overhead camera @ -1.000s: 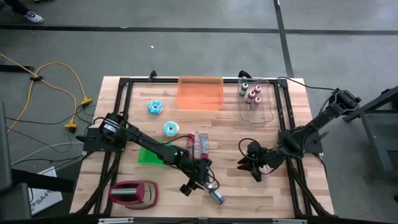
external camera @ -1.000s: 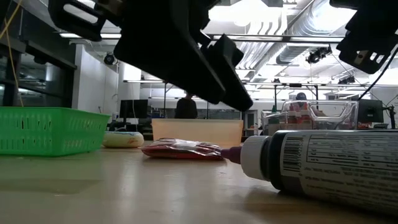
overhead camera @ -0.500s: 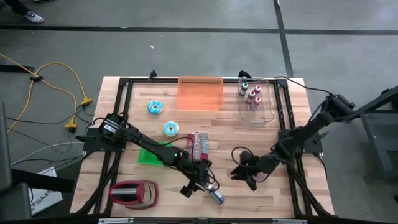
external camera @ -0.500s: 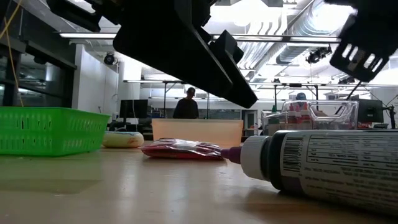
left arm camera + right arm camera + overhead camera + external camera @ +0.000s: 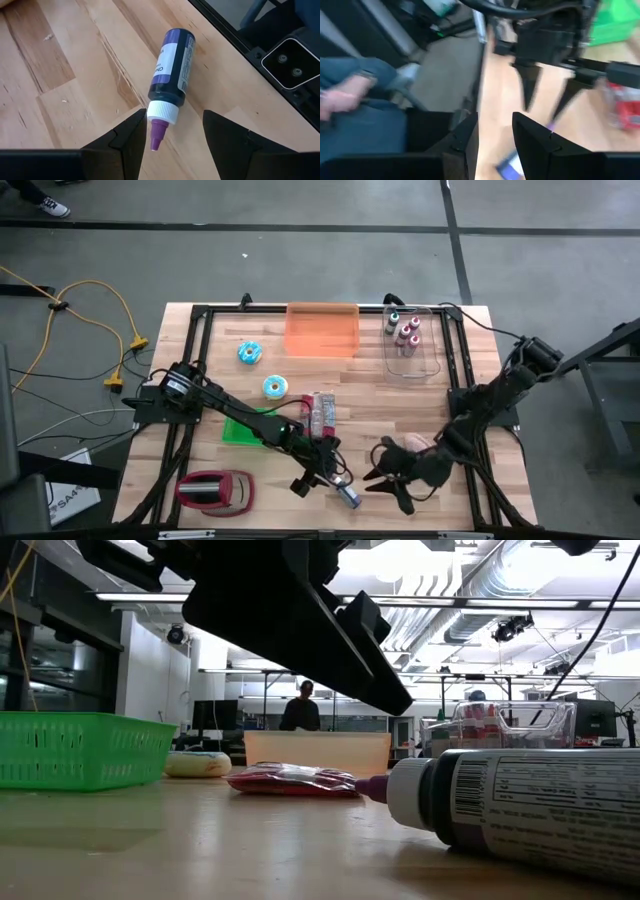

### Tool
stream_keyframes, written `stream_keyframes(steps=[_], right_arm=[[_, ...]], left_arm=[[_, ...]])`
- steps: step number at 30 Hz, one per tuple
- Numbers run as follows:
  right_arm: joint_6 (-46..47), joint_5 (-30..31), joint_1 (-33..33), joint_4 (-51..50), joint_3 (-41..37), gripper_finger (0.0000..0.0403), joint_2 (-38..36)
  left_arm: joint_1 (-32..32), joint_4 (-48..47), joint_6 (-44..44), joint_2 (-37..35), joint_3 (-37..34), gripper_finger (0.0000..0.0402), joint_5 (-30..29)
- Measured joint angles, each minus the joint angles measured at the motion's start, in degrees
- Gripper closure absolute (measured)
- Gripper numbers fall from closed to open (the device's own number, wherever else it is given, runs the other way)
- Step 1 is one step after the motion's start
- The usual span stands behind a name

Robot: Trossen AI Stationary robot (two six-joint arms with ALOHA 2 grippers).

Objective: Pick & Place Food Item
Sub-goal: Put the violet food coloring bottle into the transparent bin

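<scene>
A purple bottle with a white collar lies on its side near the table's front edge, nozzle toward my left gripper. My left gripper is open, slanting down, one finger on each side of the nozzle without touching it; in the high view it stands just left of the bottle. My right gripper hovers just right of the bottle, partly open with nothing seen in it. A red food packet and two blue-iced doughnuts lie flat on the table.
A green basket sits left of the packet. An orange bin and a clear bin with small bottles stand at the far edge. A red and grey object lies front left. A person in jeans is beside the table.
My right gripper has swung toward the table's near edge and leftward toward the bottle and my left gripper, rising a little and rolling; it has left the low view. The bottle has not moved.
</scene>
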Motion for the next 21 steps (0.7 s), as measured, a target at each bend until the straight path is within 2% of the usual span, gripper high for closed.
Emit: stream_keyframes(steps=[5, 14, 21], right_arm=[[2.1, 3.6, 1.0, -7.8, 5.1, 0.0296, 3.0], [4.3, 3.4, 3.5, -10.4, 11.4, 0.0296, 10.9], [8.8, 5.6, 4.3, -13.5, 12.3, 0.0296, 13.6]], left_arm=[[-0.6, -0.2, 0.0, 0.0, 0.0, 0.0213, 0.0], [-1.2, -0.4, 1.7, 0.0, 0.0, 0.0213, -0.4], [-0.9, -0.3, 3.4, 0.0, 0.0, 0.0213, -0.4]])
